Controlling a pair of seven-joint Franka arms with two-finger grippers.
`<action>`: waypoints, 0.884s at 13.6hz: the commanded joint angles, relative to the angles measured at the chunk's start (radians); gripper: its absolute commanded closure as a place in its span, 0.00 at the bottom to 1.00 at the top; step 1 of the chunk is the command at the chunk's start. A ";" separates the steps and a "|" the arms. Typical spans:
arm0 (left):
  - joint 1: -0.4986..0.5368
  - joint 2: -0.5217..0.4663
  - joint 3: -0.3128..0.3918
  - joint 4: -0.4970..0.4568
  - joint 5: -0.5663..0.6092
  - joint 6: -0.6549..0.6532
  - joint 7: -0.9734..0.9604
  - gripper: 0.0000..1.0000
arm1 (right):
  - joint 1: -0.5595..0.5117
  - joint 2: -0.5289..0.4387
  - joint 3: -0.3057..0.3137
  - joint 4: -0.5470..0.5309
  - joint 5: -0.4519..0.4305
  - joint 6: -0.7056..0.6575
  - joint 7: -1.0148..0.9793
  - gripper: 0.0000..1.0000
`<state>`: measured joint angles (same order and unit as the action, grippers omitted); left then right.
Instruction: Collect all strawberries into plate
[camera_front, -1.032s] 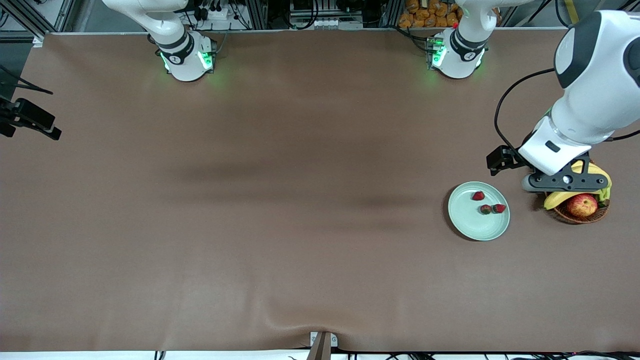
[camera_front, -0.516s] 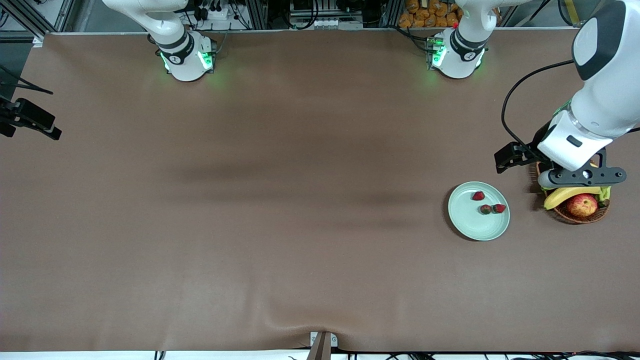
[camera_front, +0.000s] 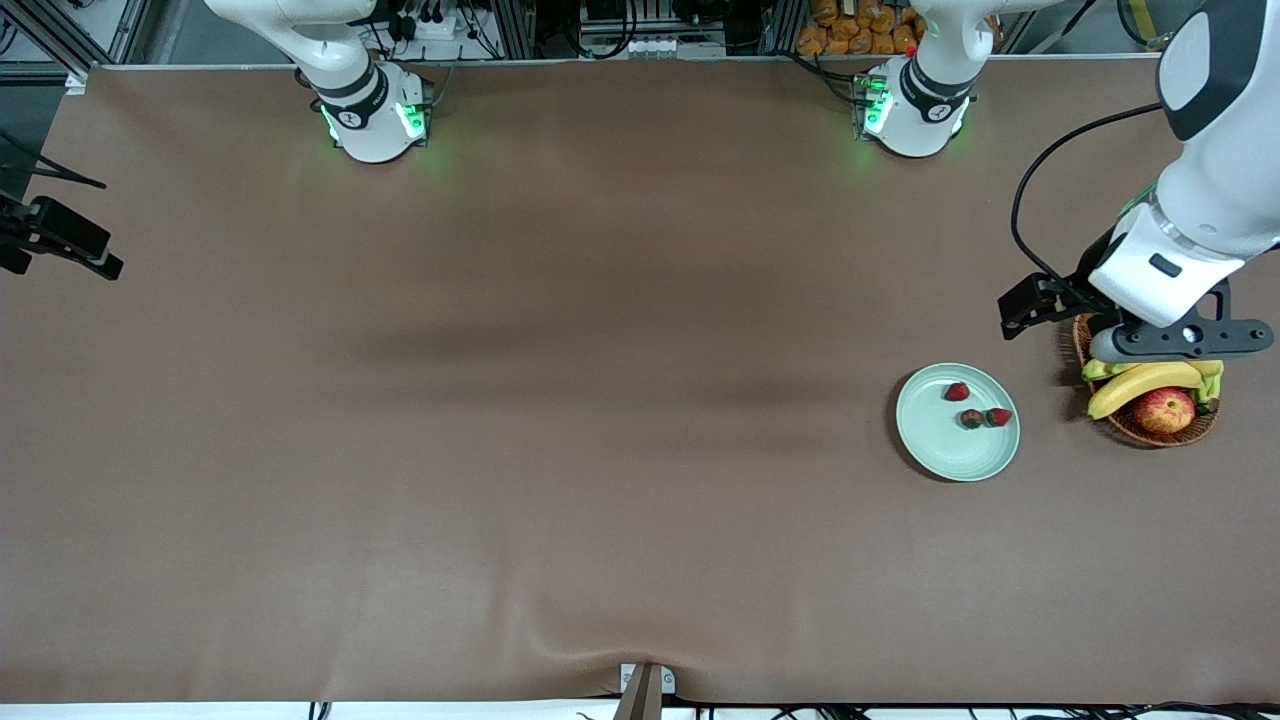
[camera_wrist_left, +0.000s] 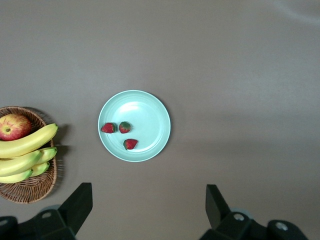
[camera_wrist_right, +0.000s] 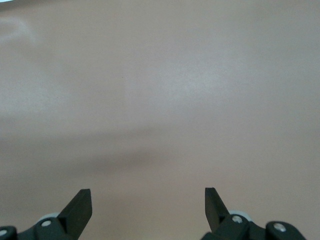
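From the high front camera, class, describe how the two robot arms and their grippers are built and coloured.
Both arms are glossy white with dark grey joint bands and green-lit bases. The left gripper is a black crossbar under a white wrist, with a looping black cable. The right gripper shows black wedge-shaped fingers.

Three strawberries (camera_front: 957, 392) (camera_front: 971, 419) (camera_front: 999, 417) are counted, all lying in the one plate (camera_front: 940, 440). One wicker basket (camera_front: 1160, 437) is seen, and in it one apple (camera_front: 1164, 410) and one bunch of bananas (camera_front: 1140, 381), in which four bananas are made out from the left wrist view. Two arms are present, each with one tool.
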<state>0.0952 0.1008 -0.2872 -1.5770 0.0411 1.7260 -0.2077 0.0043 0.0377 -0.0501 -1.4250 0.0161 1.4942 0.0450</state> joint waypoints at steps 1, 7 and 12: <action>0.014 -0.039 0.000 -0.020 -0.023 -0.013 0.002 0.00 | -0.012 -0.013 0.007 -0.009 0.005 -0.006 -0.011 0.00; 0.044 -0.058 0.006 -0.009 -0.026 -0.037 0.013 0.00 | -0.014 -0.013 0.006 -0.009 0.005 -0.006 -0.011 0.00; 0.012 -0.102 0.097 -0.006 -0.030 -0.117 0.069 0.00 | -0.014 -0.013 0.006 -0.009 0.005 -0.005 -0.011 0.00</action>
<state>0.1257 0.0288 -0.2433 -1.5744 0.0404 1.6365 -0.1794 0.0037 0.0377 -0.0507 -1.4251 0.0164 1.4935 0.0450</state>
